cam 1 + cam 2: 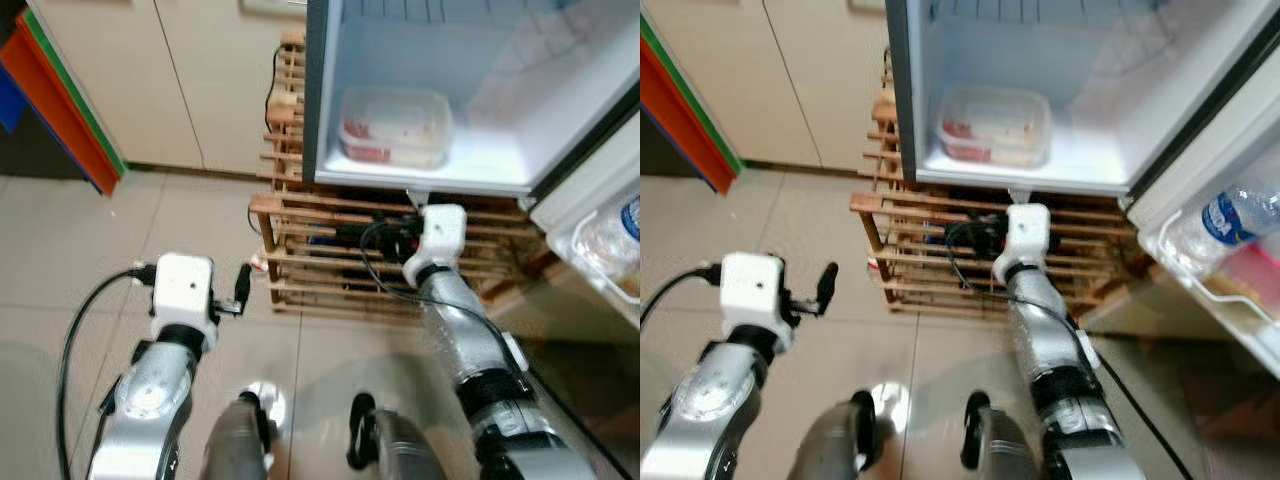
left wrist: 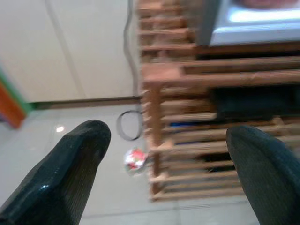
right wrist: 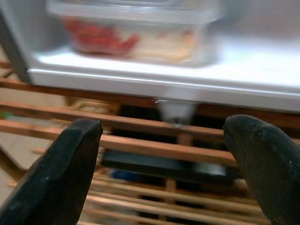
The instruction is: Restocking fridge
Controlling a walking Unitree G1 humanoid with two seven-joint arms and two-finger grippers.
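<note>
The small fridge [image 1: 500, 100] stands open on a wooden slatted rack [image 1: 330, 250]. On its floor sits a clear lidded food container [image 1: 393, 125] with red and pale food inside. My right gripper [image 3: 161, 136] is open and empty, held low in front of the rack just below the fridge's front edge [image 3: 164, 86], pointing at the rack's slats. My left gripper [image 2: 166, 140] is also open and empty, out over the tiled floor to the left of the rack's corner post [image 2: 154, 122]. The open fridge door [image 1: 1210, 200] at the right holds a water bottle [image 1: 1230, 215].
Cream cupboard doors [image 1: 180, 80] stand behind at the left, with an orange, green and blue board [image 1: 60, 100] leaning at the far left. A black cable [image 1: 275, 75] hangs beside the rack. A small red and white object [image 2: 135, 159] lies on the floor by the rack.
</note>
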